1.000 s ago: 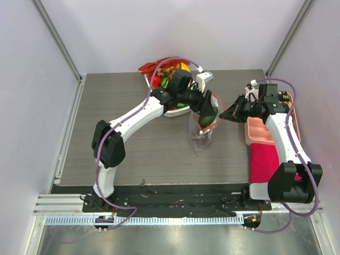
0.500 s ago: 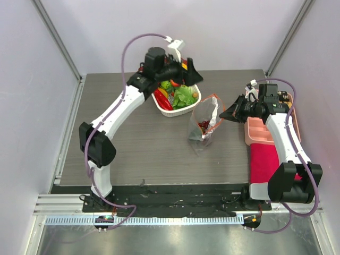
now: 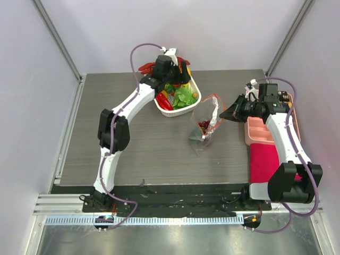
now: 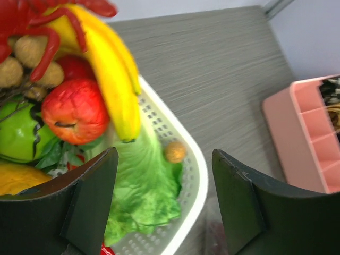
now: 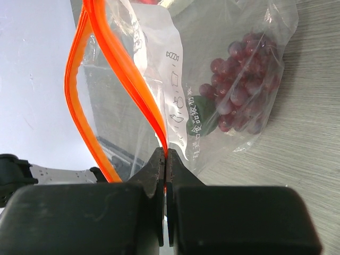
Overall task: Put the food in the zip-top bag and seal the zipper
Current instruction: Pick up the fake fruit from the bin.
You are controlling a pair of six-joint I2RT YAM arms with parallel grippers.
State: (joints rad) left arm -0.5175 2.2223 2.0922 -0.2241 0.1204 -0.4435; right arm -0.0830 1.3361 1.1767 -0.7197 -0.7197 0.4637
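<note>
Both right jaws pinch the zipper (image 5: 143, 101), bag (image 5: 255, 48) mouth apparently gaping beyond.

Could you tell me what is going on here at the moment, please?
Two robot arms are bagging toy food. The right gripper is shut on the orange zipper and holds the zip-top bag up with its mouth open. Purple grapes are already inside. The left gripper hovers open and empty over the white basket holding a banana and lettuce, probably about to pick another piece. The bag is not yet sealed.
</note>
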